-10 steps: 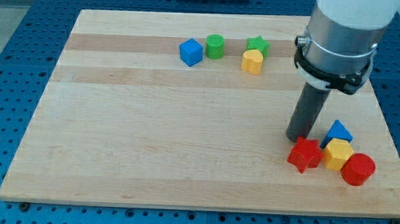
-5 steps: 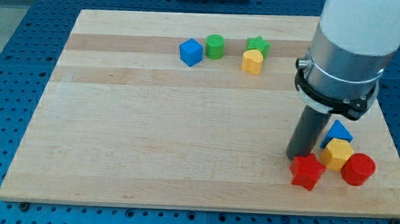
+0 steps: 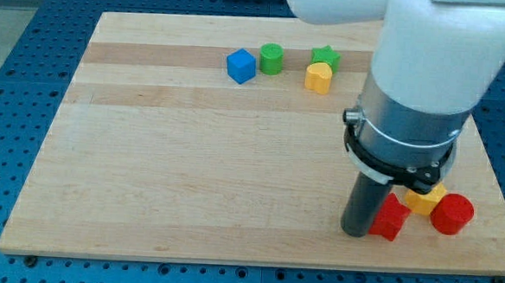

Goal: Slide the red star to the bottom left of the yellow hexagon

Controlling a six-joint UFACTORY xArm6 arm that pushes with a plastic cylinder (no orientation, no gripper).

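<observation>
Wooden board point(image 3: 191, 156), lower right: you have my tip point(image 3: 356, 233), a bare rod with no claw, touching the red star's point(image 3: 392, 218) left side, star already lower-left of the yellow hexagon point(image 3: 423, 201); judged placed, so next back off.

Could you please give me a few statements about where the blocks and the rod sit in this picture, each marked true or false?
1. My tip is at the view's left of the red star, right against it. True.
2. The red star lies to the view's right of the yellow hexagon. False: it lies at the hexagon's lower left.
3. The red cylinder sits at the view's right of the yellow hexagon. True.
4. The blue cube is near the view's bottom edge. False: it is near the top, beside the green cylinder.
5. The green star sits just above a yellow block. True.
</observation>
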